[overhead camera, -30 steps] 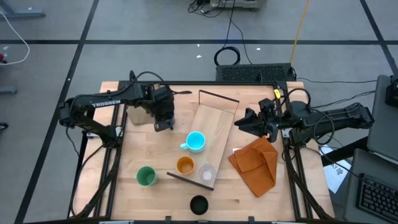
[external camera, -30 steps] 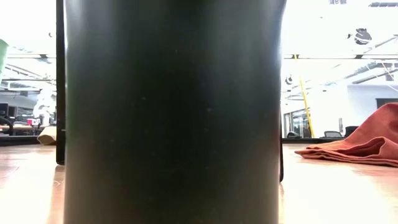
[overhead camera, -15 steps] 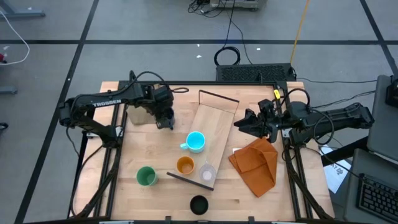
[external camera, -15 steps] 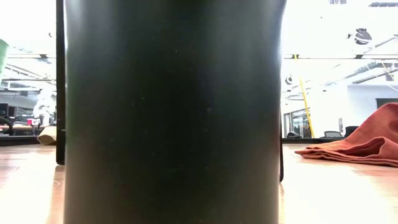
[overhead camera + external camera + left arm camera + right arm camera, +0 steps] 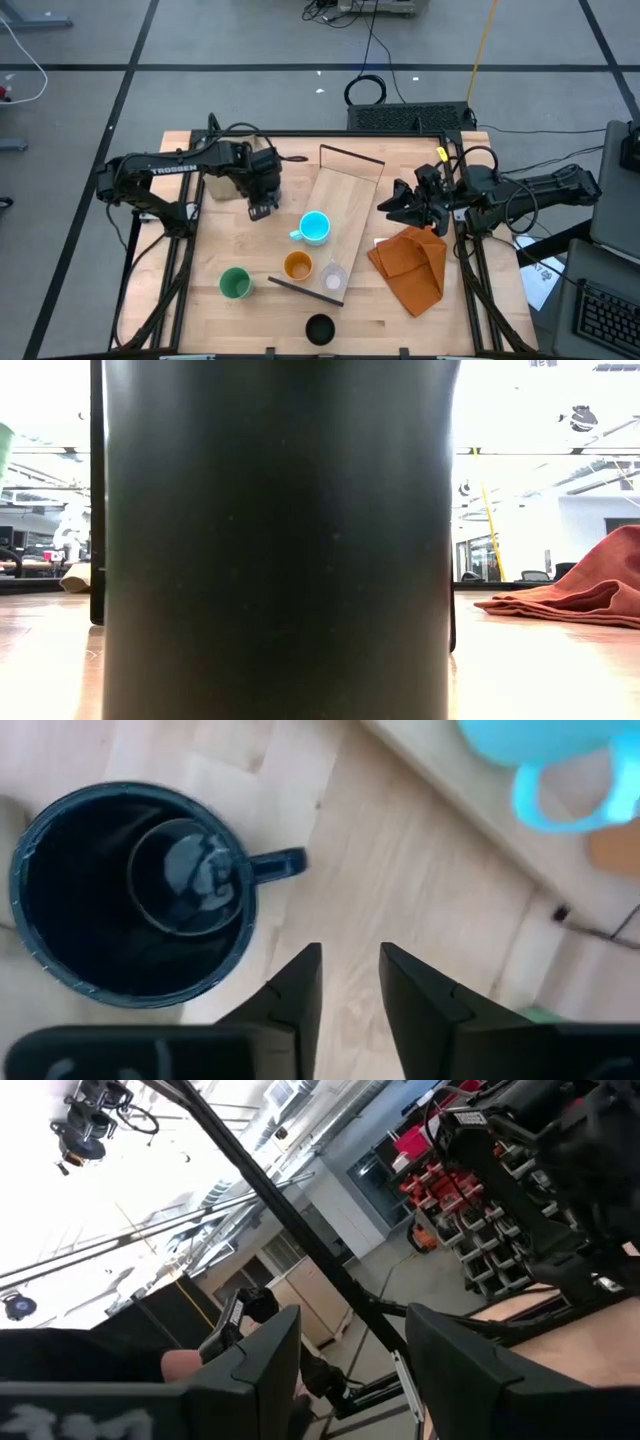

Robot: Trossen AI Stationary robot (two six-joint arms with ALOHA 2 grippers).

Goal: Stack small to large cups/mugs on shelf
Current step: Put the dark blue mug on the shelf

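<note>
At the near edge of the light wooden desk, about six o'clock from its middle, stands the small black cup; it sits right against the low camera and fills that view as a dark wall. Farther in, the green cup stands at roughly eight o'clock, and just to its three o'clock side the orange cup and the clear plastic cup sit side by side at the near end of the long light-wood shelf board, by its thin dark end strip. The crumpled orange cloth lies at four o'clock, beside the board's right edge. In the middle the light-blue mug with its handle rests on the board, the handle over its left edge.

My left hand hangs at about ten o'clock, just left of the blue mug. Its two dark fingers stand a narrow gap apart with only bare wood between them, holding nothing. The dark navy mug with a handle sits upright just beside those fingers, not touching them, and the blue mug shows farther off on the board.

My right hand waits at about two o'clock, at the board's right edge above the cloth, its fingers moderately apart and empty, pointing out into the room.
</note>
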